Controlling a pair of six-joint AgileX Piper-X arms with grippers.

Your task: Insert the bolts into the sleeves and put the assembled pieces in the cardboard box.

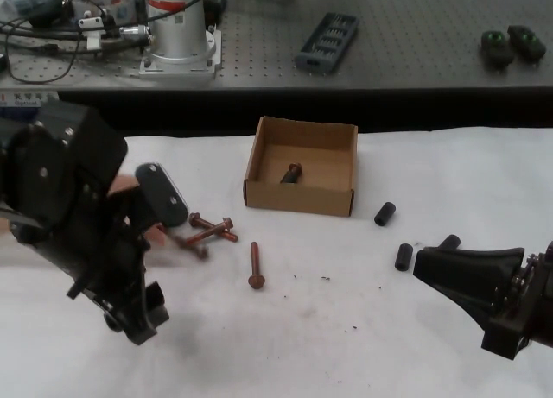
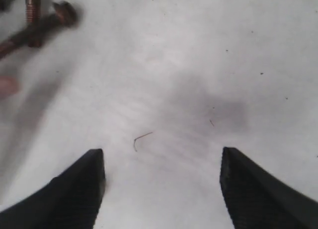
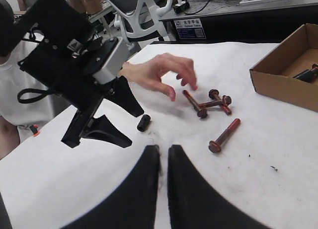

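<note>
Bolts (image 1: 213, 230) lie crossed in a small heap on the white cloth (image 1: 346, 329), with a lone bolt (image 1: 255, 265) just beside them. Three loose sleeves (image 1: 403, 256) sit to the right of the cardboard box (image 1: 298, 199), which already holds one assembled piece (image 1: 291, 173). The left gripper (image 2: 161, 182) hangs over bare cloth near the heap, fingers spread wide and holding nothing. The right gripper (image 3: 163, 162) is pinched down to a thin slit and is empty. A person's hand (image 3: 161, 72) is stretched over the heap (whether it touches a bolt I cannot tell). The risk, as I judge it, is that a descent now could meet that hand. The crossed bolts could also roll aside or lift two together, since they overlap.
</note>
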